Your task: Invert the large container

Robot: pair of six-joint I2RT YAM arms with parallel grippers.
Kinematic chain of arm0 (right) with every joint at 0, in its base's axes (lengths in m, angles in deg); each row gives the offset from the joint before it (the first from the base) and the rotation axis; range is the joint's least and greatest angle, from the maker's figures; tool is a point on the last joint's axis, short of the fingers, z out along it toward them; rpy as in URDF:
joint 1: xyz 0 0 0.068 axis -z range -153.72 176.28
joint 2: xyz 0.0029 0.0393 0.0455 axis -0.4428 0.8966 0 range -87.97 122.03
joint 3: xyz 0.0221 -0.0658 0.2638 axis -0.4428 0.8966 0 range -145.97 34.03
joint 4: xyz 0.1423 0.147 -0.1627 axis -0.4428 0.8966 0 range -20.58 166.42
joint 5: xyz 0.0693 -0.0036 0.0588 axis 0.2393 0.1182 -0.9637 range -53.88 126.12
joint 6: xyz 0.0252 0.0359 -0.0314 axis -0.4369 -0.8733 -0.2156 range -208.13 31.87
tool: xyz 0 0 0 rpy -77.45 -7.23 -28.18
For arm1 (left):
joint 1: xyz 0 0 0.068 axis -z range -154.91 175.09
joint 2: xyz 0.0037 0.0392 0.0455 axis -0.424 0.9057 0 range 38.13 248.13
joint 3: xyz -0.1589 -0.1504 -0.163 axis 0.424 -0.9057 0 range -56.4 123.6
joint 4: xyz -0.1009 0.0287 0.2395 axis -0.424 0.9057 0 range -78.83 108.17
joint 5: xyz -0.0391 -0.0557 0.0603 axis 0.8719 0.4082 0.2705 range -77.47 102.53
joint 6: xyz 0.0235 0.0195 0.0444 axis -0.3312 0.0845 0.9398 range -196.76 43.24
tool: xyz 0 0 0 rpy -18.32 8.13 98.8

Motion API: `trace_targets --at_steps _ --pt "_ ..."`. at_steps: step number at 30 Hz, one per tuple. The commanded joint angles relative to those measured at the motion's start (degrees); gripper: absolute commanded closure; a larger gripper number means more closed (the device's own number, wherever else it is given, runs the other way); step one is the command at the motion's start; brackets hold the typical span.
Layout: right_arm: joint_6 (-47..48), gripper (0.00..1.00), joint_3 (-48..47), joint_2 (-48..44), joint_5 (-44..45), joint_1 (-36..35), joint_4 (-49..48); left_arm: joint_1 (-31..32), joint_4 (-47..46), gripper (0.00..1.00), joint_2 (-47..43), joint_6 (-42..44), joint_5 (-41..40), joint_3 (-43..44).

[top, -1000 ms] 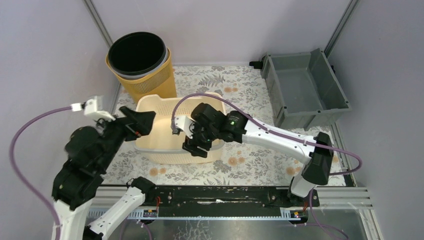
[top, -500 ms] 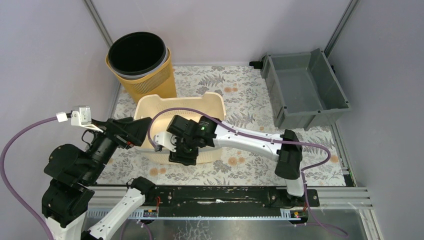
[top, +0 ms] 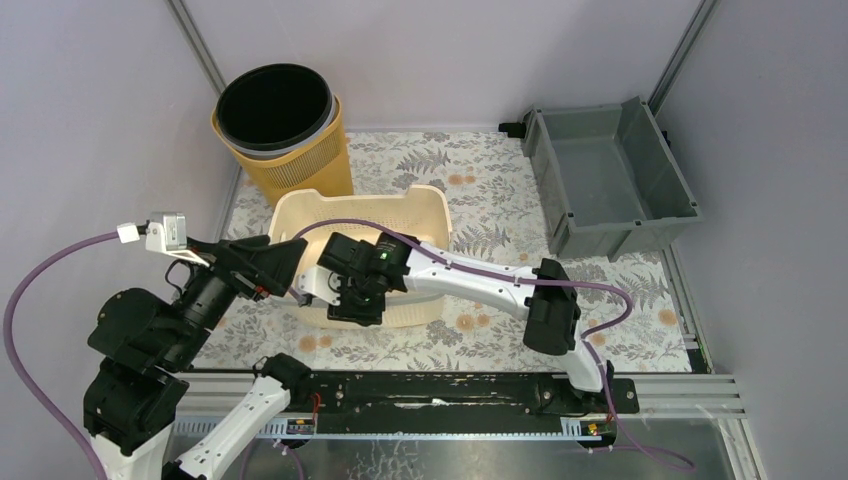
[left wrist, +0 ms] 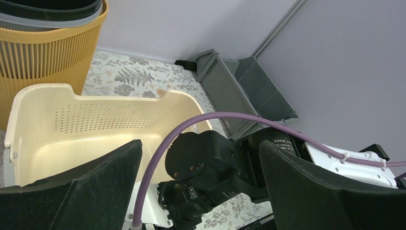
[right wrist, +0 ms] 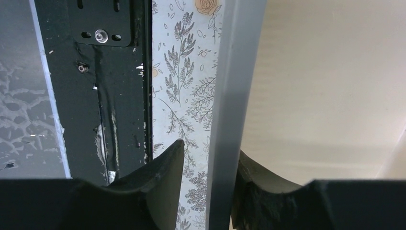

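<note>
**Right jaws astride the basket's near rim, ready to tip it**

The basket [top: 420,205] stands upright, mouth up and empty, on the mat [top: 480,170] left of centre, just in front of the bin [top: 290,150]. So the turn-over has not begun.

The right gripper [top: 350,300] sits at the near rim [right wrist: 234,96], one finger inside the wall and one outside. In the wrist view the inner finger meets the rim, while a sliver of mat shows between the outer finger and the rim, so the jaws are not yet clamped. A hold on the rim makes sense, since it gives a thin edge to pinch and a lever to swing the body over.

The left gripper [top: 275,265] hovers by the basket's left end with its jaws spread wide, holding nothing. It is probably there to steady or catch the far side as the basket rolls (a one-sided grip on so wide a thing may twist).

The crate [top: 610,180] lies well apart at the right, out of the way.
</note>
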Motion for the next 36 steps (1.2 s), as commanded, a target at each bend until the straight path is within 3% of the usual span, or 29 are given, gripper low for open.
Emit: trace_targets --at_steps 1,3,9,11,12,13,36 --pt "1.3 0.59 -4.8 2.1 0.2 -0.5 3.5 -0.2 -2.4 0.0 0.5 1.3 1.6 0.9" --pt "1.3 0.67 -6.8 3.3 0.4 -0.5 5.3 -0.2 -2.2 0.0 0.7 1.4 1.5 1.0" --pt "-0.5 0.78 -9.9 5.5 5.3 -0.5 9.5 -0.2 -2.0 0.0 0.9 1.4 1.6 1.0" --pt "-1.3 0.88 -10.2 6.0 6.8 -0.5 10.3 -0.2 -2.0 0.0 1.0 1.4 1.7 1.0" --pt "-1.6 0.98 -10.7 6.4 7.3 -0.5 10.8 -0.2 -2.0 0.0 1.1 1.4 1.7 1.0" --pt "-2.1 1.0 -11.0 6.6 7.9 -0.5 10.9 -0.2 -2.1 0.0 1.1 1.4 1.6 1.0" --pt "-11.1 1.0 -13.1 -7.0 13.0 1.0 8.5 -0.3 -2.5 0.0 0.5 0.7 -0.1 0.6"
